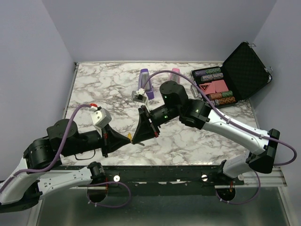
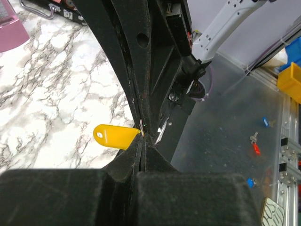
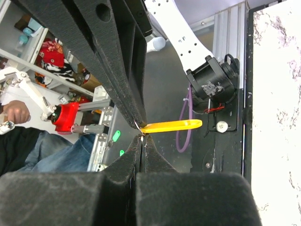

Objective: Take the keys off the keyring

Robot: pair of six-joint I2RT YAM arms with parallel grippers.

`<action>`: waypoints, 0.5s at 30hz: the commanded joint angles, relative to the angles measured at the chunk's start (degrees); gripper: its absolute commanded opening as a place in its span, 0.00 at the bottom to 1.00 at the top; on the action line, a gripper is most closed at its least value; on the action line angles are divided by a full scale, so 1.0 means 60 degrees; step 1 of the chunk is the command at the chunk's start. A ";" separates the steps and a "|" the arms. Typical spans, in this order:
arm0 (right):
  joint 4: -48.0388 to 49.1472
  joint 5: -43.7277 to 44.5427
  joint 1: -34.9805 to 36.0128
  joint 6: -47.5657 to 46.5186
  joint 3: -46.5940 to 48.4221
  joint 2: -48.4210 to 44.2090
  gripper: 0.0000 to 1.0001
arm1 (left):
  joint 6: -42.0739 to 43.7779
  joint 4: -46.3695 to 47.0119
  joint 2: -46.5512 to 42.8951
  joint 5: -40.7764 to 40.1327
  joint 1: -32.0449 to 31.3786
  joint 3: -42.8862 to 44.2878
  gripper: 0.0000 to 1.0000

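Note:
Both grippers meet tip to tip high above the marble table (image 1: 94, 84), near its front edge. The keyring with its yellow tag (image 1: 128, 134) hangs between them. In the left wrist view my left gripper (image 2: 142, 137) is shut on the thin metal ring next to the yellow tag (image 2: 113, 136), and a small silver key (image 2: 162, 133) pokes out to the right. In the right wrist view my right gripper (image 3: 142, 138) is shut on the same ring, and the yellow tag (image 3: 171, 125) sticks out to the right. The ring itself is mostly hidden by the fingers.
An open black case (image 1: 244, 70) with poker chips stands at the back right. A purple metronome (image 1: 146, 82) and a pink one (image 1: 175, 73) stand at the back centre. The table's front edge lies below the grippers.

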 commanded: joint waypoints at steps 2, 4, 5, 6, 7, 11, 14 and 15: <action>-0.0926 -0.0182 -0.0062 -0.0520 0.0849 0.0364 0.01 | 0.0531 -0.1224 0.0521 -0.0082 -0.0050 0.0254 0.00; -0.1073 -0.0357 -0.0091 -0.0534 0.0996 0.0467 0.01 | 0.0649 -0.1370 0.0668 -0.0126 -0.0064 0.0269 0.00; -0.1205 -0.0372 -0.0091 -0.0607 0.1069 0.0496 0.01 | 0.0707 -0.1400 0.0712 -0.0112 -0.0064 0.0284 0.00; -0.1279 -0.0416 -0.0149 -0.0651 0.1128 0.0511 0.01 | 0.0751 -0.1444 0.0756 -0.0097 -0.0064 0.0284 0.00; -0.1294 -0.0474 -0.0193 -0.0666 0.1143 0.0526 0.01 | 0.0795 -0.1488 0.0814 -0.0054 -0.0079 0.0284 0.00; -0.1498 -0.0854 -0.0398 -0.0783 0.1231 0.0497 0.01 | 0.0956 -0.1737 0.0990 -0.0184 -0.0093 0.0284 0.00; -0.1762 -0.1016 -0.0472 -0.0930 0.1377 0.0482 0.01 | 0.1059 -0.1884 0.1108 -0.0302 -0.0108 0.0313 0.00; -0.1835 -0.1017 -0.0501 -0.0944 0.1435 0.0496 0.01 | 0.1074 -0.1898 0.1137 -0.0259 -0.0123 0.0299 0.00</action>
